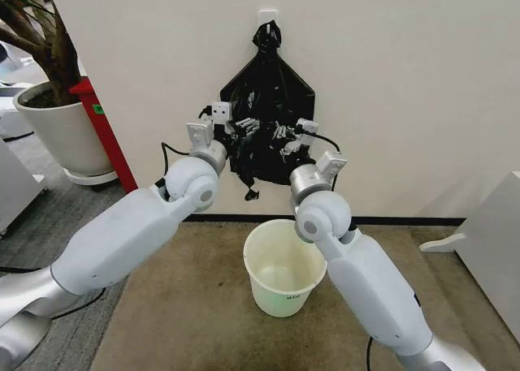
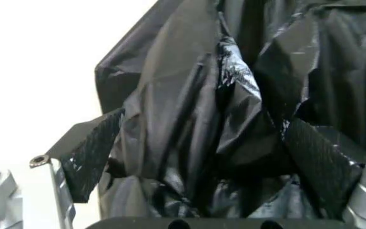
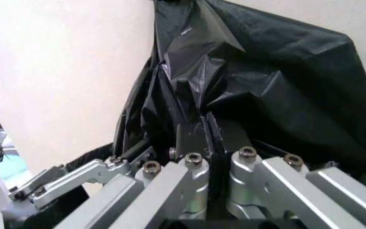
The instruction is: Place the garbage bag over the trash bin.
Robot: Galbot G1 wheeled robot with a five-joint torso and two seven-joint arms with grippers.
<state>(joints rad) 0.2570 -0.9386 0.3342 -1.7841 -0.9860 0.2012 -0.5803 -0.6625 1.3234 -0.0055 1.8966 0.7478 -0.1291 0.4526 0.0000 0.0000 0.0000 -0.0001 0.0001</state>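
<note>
Fingers (image 3: 199, 138) of the right gripper (image 3: 208, 136) are pressed together on a fold of the garbage bag (image 1: 268, 115), the 2 dark pads meeting with thin plastic pinched between them. On the left gripper (image 2: 202, 157), 2 black-padded metal fingers (image 2: 91, 157) stand spread apart with bunched film filling the gap; whether they press it cannot be told, since crumpled plastic covers the inner faces. From the head view both gripper tips are hard to make out against the black sheet. That bag is glossy, creased and roughly triangular, hanging against the white wall (image 1: 406, 79) from a knotted top at a small white hook (image 1: 268, 17); its lower edge is visible between the 2 wrists. Below and clear of it, 1 trash bin (image 1: 284, 267) sits on the brown carpet (image 1: 187, 306): a round white plastic bucket, tapering downward, open and facing up, its far right rim cut off by the right forearm. At the far left stands 1 large white planter (image 1: 61, 131), its tree cropped by the frame.
</note>
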